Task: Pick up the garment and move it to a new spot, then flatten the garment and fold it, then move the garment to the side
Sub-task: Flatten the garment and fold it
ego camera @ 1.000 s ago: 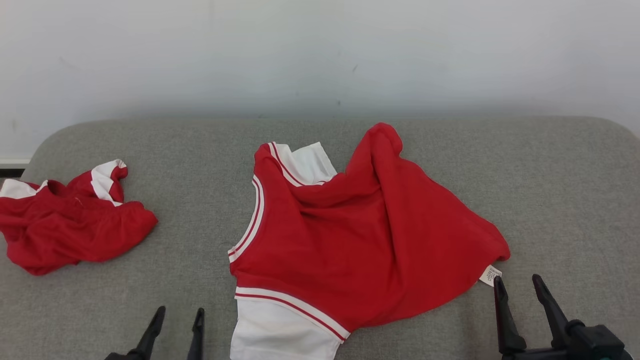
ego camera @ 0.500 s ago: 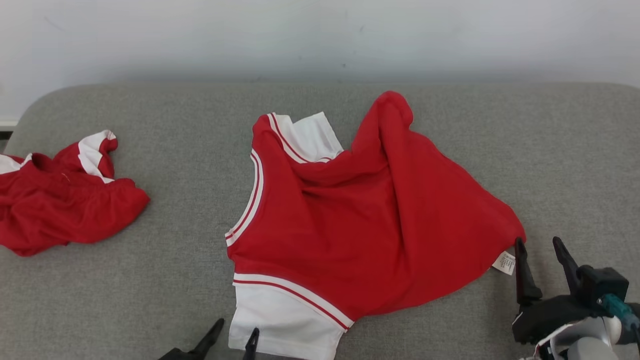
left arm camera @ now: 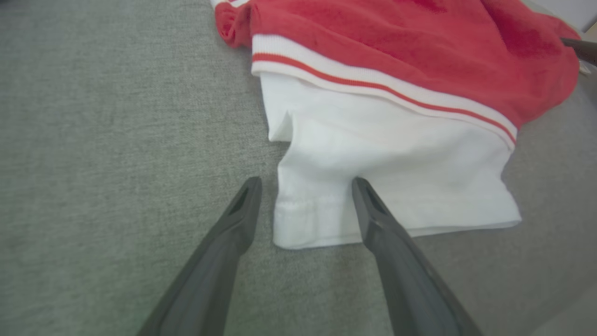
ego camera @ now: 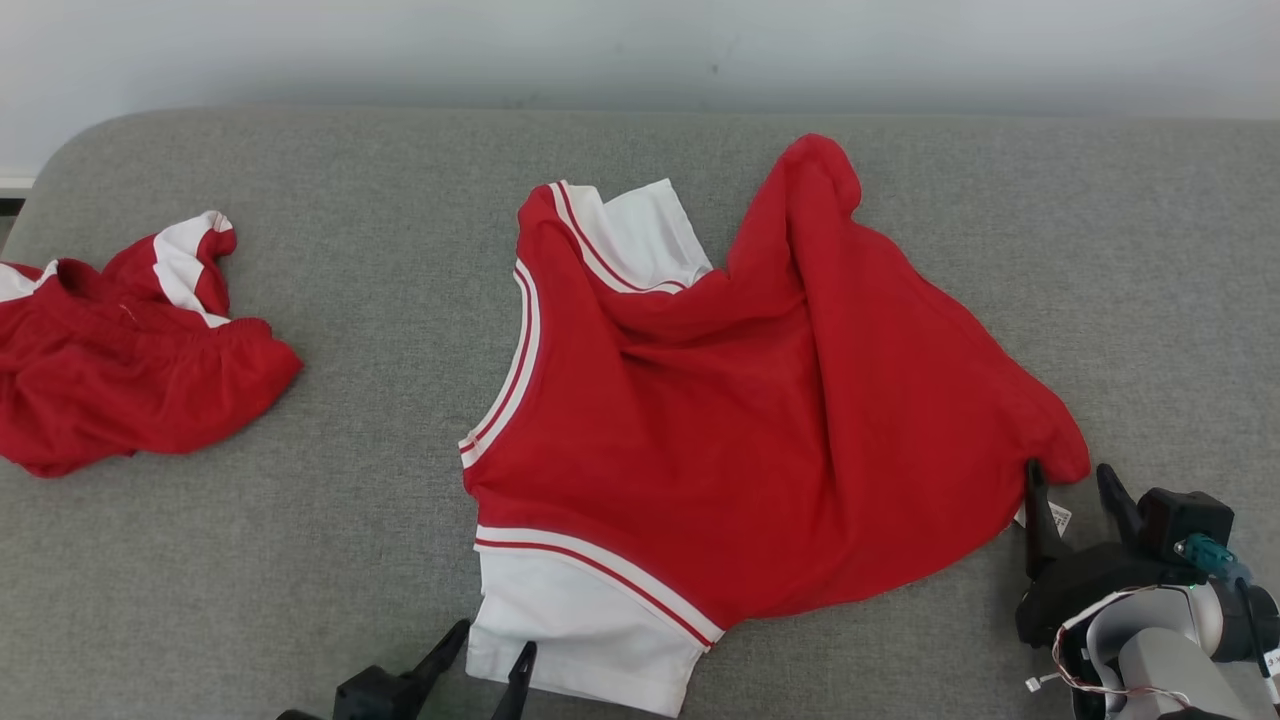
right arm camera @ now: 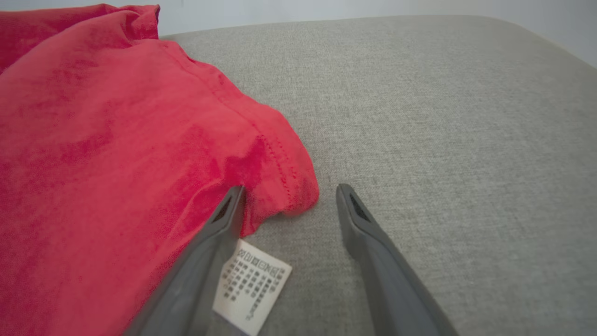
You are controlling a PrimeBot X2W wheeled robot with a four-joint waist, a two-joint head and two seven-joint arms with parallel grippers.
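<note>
The red short-sleeved shirt with white sleeves and striped trim (ego camera: 740, 400) lies mid-surface on the grey upholstered cushion (ego camera: 300, 520). It is rumpled, and its far side is bunched into a ridge to the right of the far sleeve.

Judgement: flattening is unfinished; folding and the move aside remain.

The left gripper (left arm camera: 306, 179) stands wide, straddling the near white sleeve's corner. The right gripper (right arm camera: 291, 187) stands wide about the red hem corner, beside the white care label (right arm camera: 252, 282). Neither grips cloth.

A second crumpled red-and-white garment (ego camera: 120, 370) lies well apart at left.
</note>
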